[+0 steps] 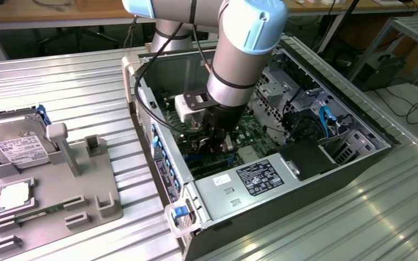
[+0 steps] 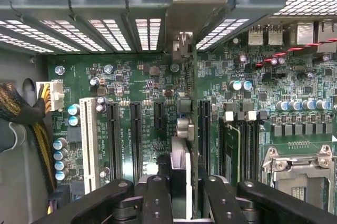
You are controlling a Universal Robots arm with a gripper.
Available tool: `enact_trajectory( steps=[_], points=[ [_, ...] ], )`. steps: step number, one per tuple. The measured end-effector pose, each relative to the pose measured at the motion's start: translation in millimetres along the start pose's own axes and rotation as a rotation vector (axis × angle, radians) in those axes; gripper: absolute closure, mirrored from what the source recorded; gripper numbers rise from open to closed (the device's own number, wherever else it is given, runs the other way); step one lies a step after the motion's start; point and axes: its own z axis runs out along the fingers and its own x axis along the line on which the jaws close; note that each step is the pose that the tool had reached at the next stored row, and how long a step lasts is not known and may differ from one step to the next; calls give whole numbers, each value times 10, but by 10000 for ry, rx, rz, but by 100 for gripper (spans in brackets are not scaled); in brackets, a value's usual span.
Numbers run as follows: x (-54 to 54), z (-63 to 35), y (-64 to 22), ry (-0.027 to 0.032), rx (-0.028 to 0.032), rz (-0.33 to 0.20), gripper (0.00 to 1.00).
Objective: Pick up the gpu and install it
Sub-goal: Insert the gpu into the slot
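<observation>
Your tool [image 2: 179, 195] is clamped on the gpu [image 2: 185, 129], held edge-on | gpu stands upright over the green motherboard [image 2: 131, 81], among the black expansion slots [image 2: 136, 139], bracket end toward the rear vents | beyond, the open computer case [image 1: 267, 179] lies on the bench [image 1: 71, 81]

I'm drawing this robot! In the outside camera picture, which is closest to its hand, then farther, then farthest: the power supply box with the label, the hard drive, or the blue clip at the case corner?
1. Power supply box, just below the hand, inside the case.
2. Blue clip, lower case corner.
3. Hard drive, far on the exterior view's left.
</observation>
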Motion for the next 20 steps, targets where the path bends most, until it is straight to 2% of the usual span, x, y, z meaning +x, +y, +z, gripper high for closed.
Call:
enact_trajectory(
  steps=[4,9,13,14,20],
  points=[
    [2,23,0,3,-40,3,72],
    [2,28,-1,-1,-40,3,72],
    [9,105,-2,13,-46,2,72],
    [9,129,-3,1,-40,2,72],
    [9,130,-2,0,-40,3,72]
  ],
)
